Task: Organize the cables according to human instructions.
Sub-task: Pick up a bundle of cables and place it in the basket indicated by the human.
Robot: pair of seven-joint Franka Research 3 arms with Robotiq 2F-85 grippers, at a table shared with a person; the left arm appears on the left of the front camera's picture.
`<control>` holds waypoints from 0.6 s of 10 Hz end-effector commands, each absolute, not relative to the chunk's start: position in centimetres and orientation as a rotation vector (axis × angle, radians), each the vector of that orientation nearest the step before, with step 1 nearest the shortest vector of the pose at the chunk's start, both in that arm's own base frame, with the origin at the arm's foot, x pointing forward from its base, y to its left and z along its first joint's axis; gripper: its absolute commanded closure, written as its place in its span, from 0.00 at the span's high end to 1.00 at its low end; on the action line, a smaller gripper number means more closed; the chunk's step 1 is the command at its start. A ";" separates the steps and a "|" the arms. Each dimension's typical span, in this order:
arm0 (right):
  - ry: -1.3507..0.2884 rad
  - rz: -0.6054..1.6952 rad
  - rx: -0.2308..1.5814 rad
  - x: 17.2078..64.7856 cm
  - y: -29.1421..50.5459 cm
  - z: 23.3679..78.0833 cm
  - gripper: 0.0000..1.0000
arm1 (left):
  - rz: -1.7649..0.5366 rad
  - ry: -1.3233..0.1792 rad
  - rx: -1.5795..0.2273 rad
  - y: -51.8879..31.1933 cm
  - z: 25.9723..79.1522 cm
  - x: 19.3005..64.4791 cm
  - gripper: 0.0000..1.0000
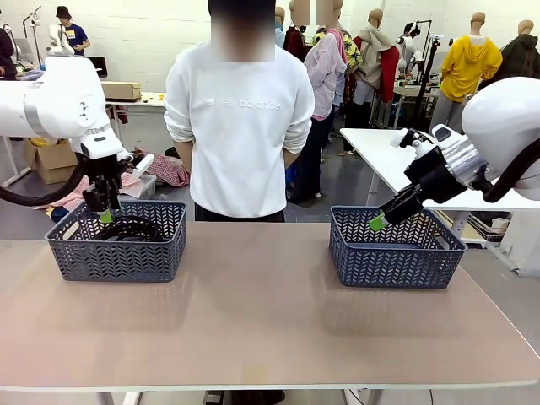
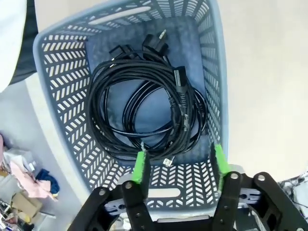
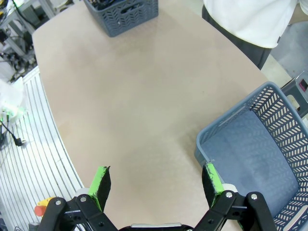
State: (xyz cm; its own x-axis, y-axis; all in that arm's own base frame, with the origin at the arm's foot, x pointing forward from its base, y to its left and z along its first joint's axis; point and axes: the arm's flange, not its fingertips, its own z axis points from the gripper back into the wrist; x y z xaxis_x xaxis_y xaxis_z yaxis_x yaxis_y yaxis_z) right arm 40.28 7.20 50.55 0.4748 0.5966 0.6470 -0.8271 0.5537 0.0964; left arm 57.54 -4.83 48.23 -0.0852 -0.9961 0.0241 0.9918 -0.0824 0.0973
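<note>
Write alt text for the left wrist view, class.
Black coiled cables lie in a blue-grey basket on a beige table. The left hand hangs above the basket's near end, open and empty.

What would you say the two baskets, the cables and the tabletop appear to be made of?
The left basket and right basket look like matte blue-grey moulded plastic, judging by their regular herringbone cut-outs. The cables seem sheathed in black rubber or vinyl with a slight sheen. The tabletop looks like smooth beige laminate, though its core cannot be told.
</note>
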 end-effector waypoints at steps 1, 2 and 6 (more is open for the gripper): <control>-0.623 0.913 0.457 40.5 7.1 50.6 1.00 | -1.632 -0.114 0.018 -4.3 48.7 57.1 0.80; -0.623 0.913 0.457 40.5 7.1 50.6 1.00 | -1.625 -0.107 0.009 -4.3 48.8 57.1 0.88; -0.623 0.913 0.457 40.5 7.1 50.6 1.00 | -1.643 -0.096 0.032 -4.6 48.3 57.4 1.00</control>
